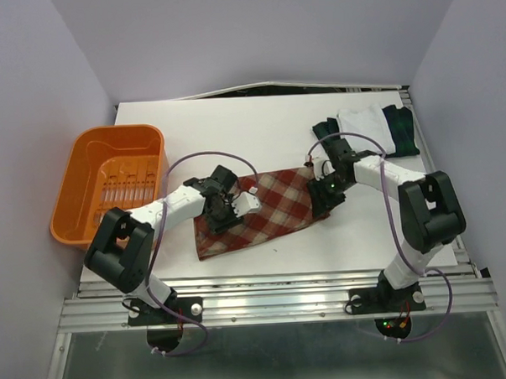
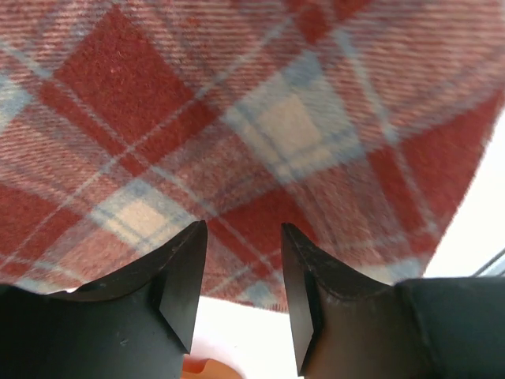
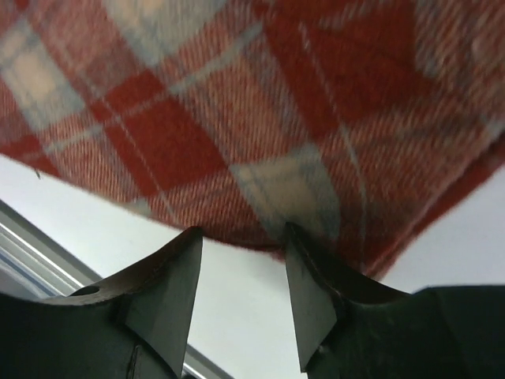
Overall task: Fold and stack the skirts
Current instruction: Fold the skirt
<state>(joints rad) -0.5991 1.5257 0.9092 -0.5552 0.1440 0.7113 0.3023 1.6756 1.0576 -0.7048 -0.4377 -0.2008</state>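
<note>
The red-and-tan plaid skirt (image 1: 275,207) lies spread flat in the middle of the table. My left gripper (image 1: 219,214) hovers over its left part, open, with the plaid cloth (image 2: 237,118) just past the tips and nothing between the fingers (image 2: 183,268). My right gripper (image 1: 325,199) is at the skirt's right edge, also open and empty, with the hem (image 3: 260,142) right at its fingertips. At the back right, the white skirt (image 1: 363,122) lies folded on the dark green-navy plaid skirt (image 1: 399,131).
An orange plastic basket (image 1: 76,176) stands at the left side of the table. The table's metal rail (image 1: 274,281) runs along the near edge, behind the arm bases. Grey walls close in the left, right and back.
</note>
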